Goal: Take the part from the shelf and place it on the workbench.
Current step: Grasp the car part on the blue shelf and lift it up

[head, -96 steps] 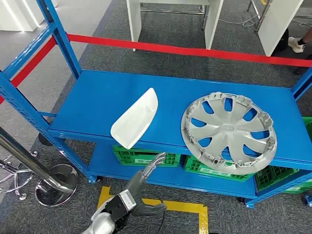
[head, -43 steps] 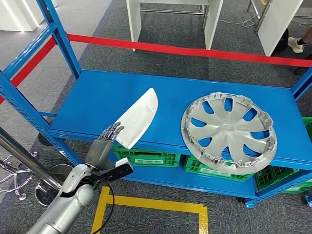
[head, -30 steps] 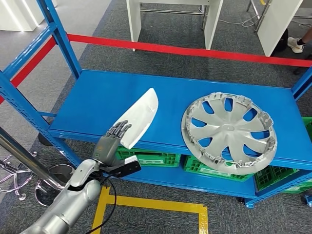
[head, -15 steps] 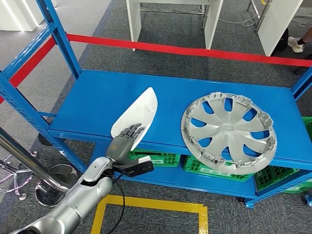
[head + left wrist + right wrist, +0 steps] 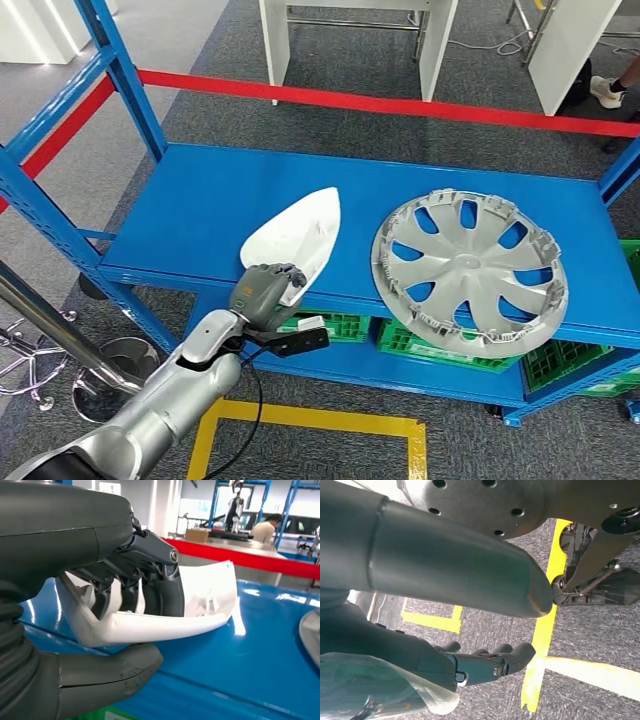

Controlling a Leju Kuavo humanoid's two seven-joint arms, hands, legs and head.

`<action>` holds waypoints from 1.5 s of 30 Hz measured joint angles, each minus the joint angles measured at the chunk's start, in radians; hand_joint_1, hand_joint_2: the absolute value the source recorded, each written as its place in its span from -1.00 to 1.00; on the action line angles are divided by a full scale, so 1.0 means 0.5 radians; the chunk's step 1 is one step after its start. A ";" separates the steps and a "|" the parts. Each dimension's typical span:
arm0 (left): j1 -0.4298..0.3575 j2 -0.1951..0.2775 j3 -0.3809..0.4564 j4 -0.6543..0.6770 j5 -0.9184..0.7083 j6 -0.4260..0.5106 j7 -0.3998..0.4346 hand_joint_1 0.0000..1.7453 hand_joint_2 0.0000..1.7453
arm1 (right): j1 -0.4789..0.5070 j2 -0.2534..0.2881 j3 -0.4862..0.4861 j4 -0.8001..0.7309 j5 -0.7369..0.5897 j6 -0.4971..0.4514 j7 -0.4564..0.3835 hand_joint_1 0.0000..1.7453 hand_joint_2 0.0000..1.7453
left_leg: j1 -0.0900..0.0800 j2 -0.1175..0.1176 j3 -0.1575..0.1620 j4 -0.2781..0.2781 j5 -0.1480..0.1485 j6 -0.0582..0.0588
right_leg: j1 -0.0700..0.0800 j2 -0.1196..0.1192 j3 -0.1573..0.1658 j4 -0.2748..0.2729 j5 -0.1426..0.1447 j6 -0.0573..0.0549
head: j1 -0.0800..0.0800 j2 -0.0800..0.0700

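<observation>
A white curved plastic part [image 5: 296, 236] lies at the front edge of the blue shelf [image 5: 211, 200]. My left hand [image 5: 266, 291] grips its near end, fingers curled over the top and thumb underneath. In the left wrist view the dark fingers [image 5: 151, 587] wrap the white part [image 5: 203, 605] while the grey thumb [image 5: 109, 672] sits below its edge. My right hand [image 5: 486, 667] hangs over the floor with its fingers apart and nothing in it.
A large silver wheel cover [image 5: 468, 270] rests on the shelf to the right of the part. Green crates [image 5: 423, 340] sit on the lower shelf. A red barrier tape [image 5: 377, 103] runs behind the shelf. Yellow floor markings [image 5: 317, 420] lie in front.
My left hand rose from below the shelf to the white part and closed on its near end. The part has tilted and shifted slightly right.
</observation>
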 joint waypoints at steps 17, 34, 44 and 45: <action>-0.031 0.146 0.046 -0.238 -0.343 0.325 0.227 1.00 1.00 | 0.003 0.001 -0.019 0.000 -0.006 -0.011 -0.024 -1.00 -1.00 | 0.000 -0.001 -0.001 0.000 0.003 0.000 | 0.000 -0.002 -0.001 0.001 0.000 0.000 | 0.000 0.000; -0.024 0.401 -0.205 -0.784 -0.898 0.560 0.629 1.00 1.00 | -0.001 0.002 -0.053 0.000 -0.007 -0.009 -0.029 -1.00 -1.00 | 0.000 -0.001 -0.003 0.000 0.003 0.000 | 0.000 -0.002 -0.003 0.001 0.000 0.000 | 0.000 0.000; -0.067 0.484 -0.376 -0.905 -0.902 0.562 0.693 1.00 1.00 | -0.003 0.002 -0.053 0.000 -0.003 -0.007 -0.035 -1.00 -1.00 | 0.000 -0.001 -0.003 0.000 0.003 0.000 | 0.000 -0.001 -0.003 0.001 0.000 0.000 | 0.000 0.000; -0.075 0.491 -0.393 -0.913 -0.902 0.562 0.706 1.00 1.00 | -0.003 0.002 -0.053 0.000 -0.002 -0.006 -0.035 -1.00 -1.00 | 0.000 -0.001 -0.003 0.000 0.003 0.000 | 0.000 -0.001 -0.003 0.001 0.000 0.000 | 0.000 0.000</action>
